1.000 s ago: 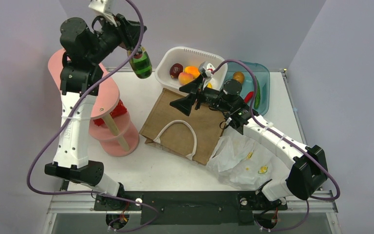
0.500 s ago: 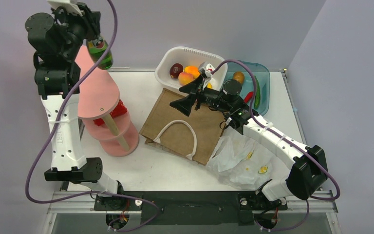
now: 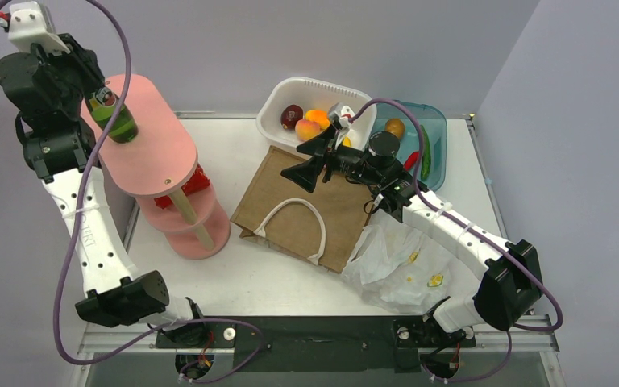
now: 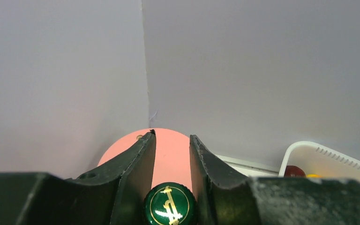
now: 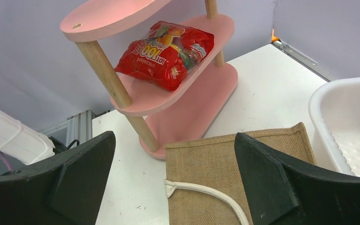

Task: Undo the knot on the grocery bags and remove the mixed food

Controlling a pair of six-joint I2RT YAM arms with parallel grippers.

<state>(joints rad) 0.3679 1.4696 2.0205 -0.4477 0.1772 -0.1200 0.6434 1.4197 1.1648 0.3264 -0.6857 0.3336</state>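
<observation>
Grocery bags [image 3: 403,266] lie crumpled and flat on the table [image 3: 234,282] at the near right, just beside the right edge of the brown paper bag [image 3: 306,201] and partly under the right arm's white forearm; small yellow marks show on the plastic. From where I stand the left arm rears up steeply from its base at the near left, its white link leaning outward and its dark wrist folded over high in the far left corner. The left gripper [image 3: 90,87] is clamped on the neck of the green bottle [image 3: 117,121], which hangs tilted with its body over the left end of the pink stand's top shelf [image 3: 157,153]; whether the glass touches the shelf I cannot tell. In the wrist view the bottle's green and gold cap [image 4: 170,205] sits snug between the two dark fingers [image 4: 138,159]. The right arm bends at the near right and stretches diagonally toward the far middle, where the right gripper [image 3: 310,159] hangs above the far edge of the brown paper bag with its fingers spread wide and nothing between them. Just beyond it the white basket [image 3: 278,101] holds a peach-coloured fruit [image 3: 307,129], and the blue tray [image 3: 435,117] next to it holds the cucumber [image 3: 425,161] and red pepper [image 3: 410,160]. A red snack packet [image 5: 166,47] rests on the stand's middle shelf.
</observation>
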